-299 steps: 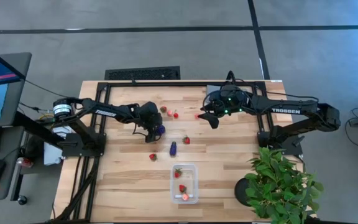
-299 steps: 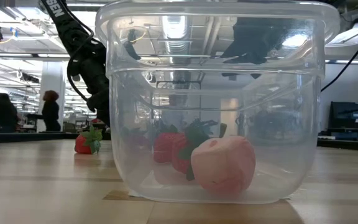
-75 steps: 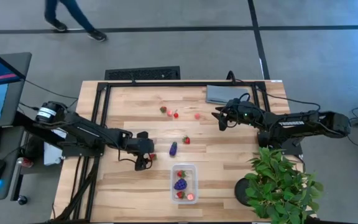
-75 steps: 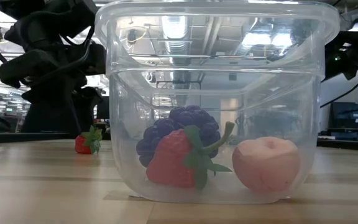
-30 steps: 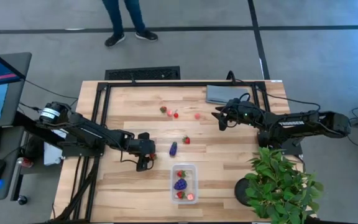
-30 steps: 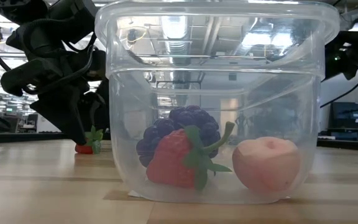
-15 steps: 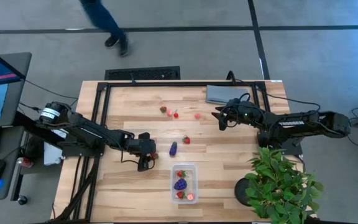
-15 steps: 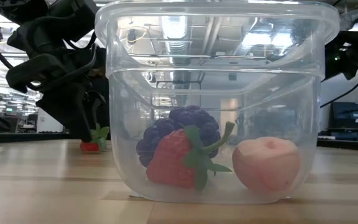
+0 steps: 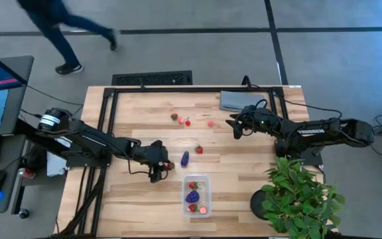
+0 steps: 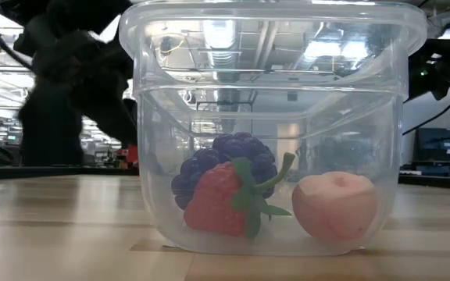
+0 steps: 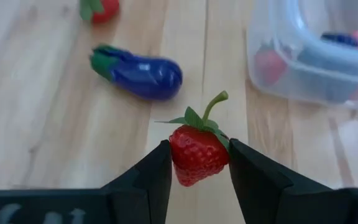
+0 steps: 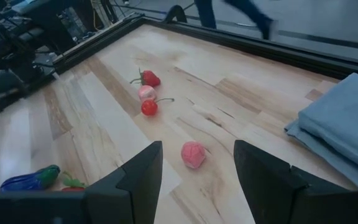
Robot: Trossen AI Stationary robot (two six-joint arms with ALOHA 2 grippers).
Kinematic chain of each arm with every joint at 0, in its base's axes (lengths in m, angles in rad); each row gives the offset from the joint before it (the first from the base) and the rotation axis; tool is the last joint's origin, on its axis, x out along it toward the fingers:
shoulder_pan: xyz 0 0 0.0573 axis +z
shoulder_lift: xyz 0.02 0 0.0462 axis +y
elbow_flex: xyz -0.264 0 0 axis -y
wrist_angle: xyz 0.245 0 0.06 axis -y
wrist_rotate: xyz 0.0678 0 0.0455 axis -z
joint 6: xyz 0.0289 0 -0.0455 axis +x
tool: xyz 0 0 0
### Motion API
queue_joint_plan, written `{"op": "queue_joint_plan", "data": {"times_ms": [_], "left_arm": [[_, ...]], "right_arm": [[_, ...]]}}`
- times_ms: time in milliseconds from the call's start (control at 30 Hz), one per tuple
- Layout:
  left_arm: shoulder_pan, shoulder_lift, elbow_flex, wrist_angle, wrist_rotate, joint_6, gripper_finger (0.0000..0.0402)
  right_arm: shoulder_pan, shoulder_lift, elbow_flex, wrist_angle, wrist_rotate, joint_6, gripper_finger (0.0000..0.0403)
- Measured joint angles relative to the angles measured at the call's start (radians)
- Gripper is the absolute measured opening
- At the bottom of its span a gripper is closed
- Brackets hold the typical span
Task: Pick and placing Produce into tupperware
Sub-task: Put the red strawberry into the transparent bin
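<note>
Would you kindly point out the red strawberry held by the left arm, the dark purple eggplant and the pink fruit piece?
red strawberry (image 11: 196,154), left wrist view, body.
dark purple eggplant (image 11: 145,74), left wrist view, middle.
pink fruit piece (image 12: 192,154), right wrist view, centre.

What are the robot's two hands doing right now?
Left hand: closed on a strawberry, lifted off the table.
Right hand: open, holding nothing, above the pink fruit piece.

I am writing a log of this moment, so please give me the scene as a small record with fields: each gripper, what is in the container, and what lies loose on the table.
left gripper: shut on a strawberry, near the tupperware
right gripper: open, holds nothing, waits above a pink piece
tupperware contents: purple berry, red strawberry, pink fruit
loose on table: eggplant, several red and pink pieces
other: grey cloth, potted plant
</note>
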Motion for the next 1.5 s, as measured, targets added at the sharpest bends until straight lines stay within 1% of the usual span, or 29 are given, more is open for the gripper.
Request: {"op": "queue_joint_plan", "data": {"times_ms": [167, 433, 667, 933, 1133, 1267, 1500], "left_arm": [[0.0, -0.089, 0.0, 0.002, -0.041, -0.005, 0.0136], [0.0, -0.256, 0.0, 0.05, -0.094, -0.007, 0.0136], [-0.018, -0.342, 0.0, 0.074, -0.121, -0.007, 0.0136], [-0.089, -0.323, 0.0, 0.128, -0.126, -0.057, 0.0136], [-0.145, -0.312, 0.0, 0.175, -0.179, -0.073, 0.0136], [-0.168, -0.279, -0.001, 0.196, -0.191, -0.093, 0.0136], [-0.199, -0.192, 0.0, 0.313, -0.188, -0.116, 0.0136]], "right_arm": [[0.0, 0.0, 0.0, 0.001, 0.0, 0.002, 0.0221], [0.0, 0.0, 0.0, 0.003, 0.0, 0.005, 0.0221], [0.0, 0.0, 0.0, 0.006, 0.0, 0.007, 0.0221], [0.0, 0.0, 0.0, 0.008, 0.0, 0.006, 0.0221], [-0.001, 0.0, 0.0, 0.009, 0.0, 0.006, 0.022], [-0.002, 0.0, 0.0, 0.009, 0.0, 0.006, 0.0221], [-0.002, 0.0, 0.0, 0.01, 0.0, 0.006, 0.0221]]}}
